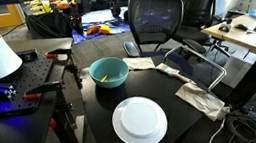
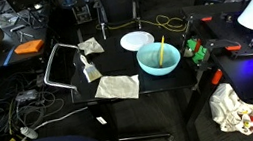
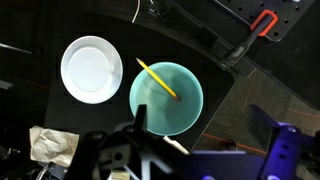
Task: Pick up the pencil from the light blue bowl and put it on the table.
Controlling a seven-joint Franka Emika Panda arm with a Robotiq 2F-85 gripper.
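Note:
The light blue bowl [image 3: 166, 98] stands on the black table [image 3: 40, 115] next to a white plate [image 3: 92, 69]. The yellow pencil [image 3: 157, 80] lies slanted inside the bowl, with one end resting on its rim. The bowl also shows in both exterior views [image 1: 108, 73] [image 2: 158, 59], and the pencil leans in it in an exterior view [image 2: 161, 50]. In the wrist view my gripper [image 3: 200, 140] hangs high above the bowl's near edge. Its fingers are spread, it is empty, and it touches nothing.
The white plate [image 1: 139, 121] [image 2: 136, 41] sits beside the bowl. Crumpled cloths [image 2: 117, 86] [image 1: 205, 101] lie on the table. A red-handled clamp [image 3: 262, 22] is at the table's edge. An office chair [image 1: 153, 20] stands behind the table, and cables lie on the floor.

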